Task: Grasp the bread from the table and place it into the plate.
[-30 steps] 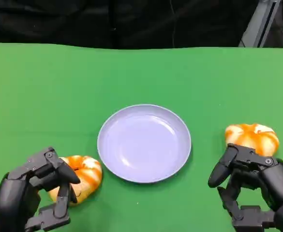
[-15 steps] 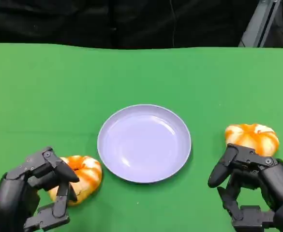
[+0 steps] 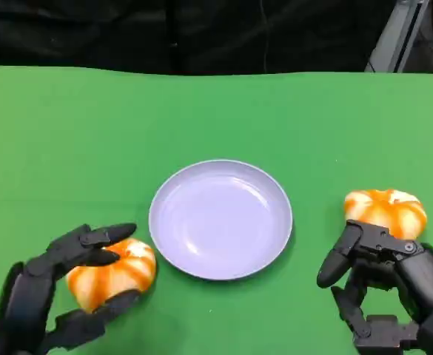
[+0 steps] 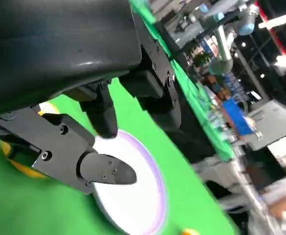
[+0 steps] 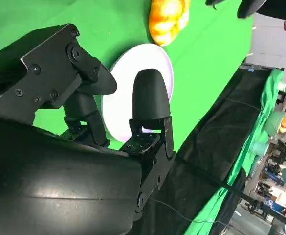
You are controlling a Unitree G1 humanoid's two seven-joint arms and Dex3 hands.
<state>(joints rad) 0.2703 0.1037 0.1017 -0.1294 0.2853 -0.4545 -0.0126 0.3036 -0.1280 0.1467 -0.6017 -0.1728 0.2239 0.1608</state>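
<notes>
— What's nearest to you on the left?

— My left hand (image 3: pixel 57 292), low at the near edge of the green table (image 3: pixel 68 133). Its fingers are opening above the left bread (image 3: pixel 112 272), spread in the air and not holding it. The bun is resting on the cloth.

— And the right side?

— My right hand (image 3: pixel 383 285) sits near the table edge, fingers apart and gripping nothing. The right bread (image 3: pixel 386 209) lies just beyond it on the cloth; one fingertip looks close to its near edge, but I can't say it touches.

— Where's the plate?

— The lavender plate (image 3: pixel 220 219) sits between the two buns, a little farther out, with nothing in it. The left bread is just beside its near-left rim. From my right wrist view I see the plate (image 5: pixel 133 93) past my fingers (image 5: pixel 150 100), with the left bread (image 5: pixel 168 19) beyond.

— Anything farther?

— Black drapery (image 3: pixel 201 33) behind the table's far edge.
</notes>
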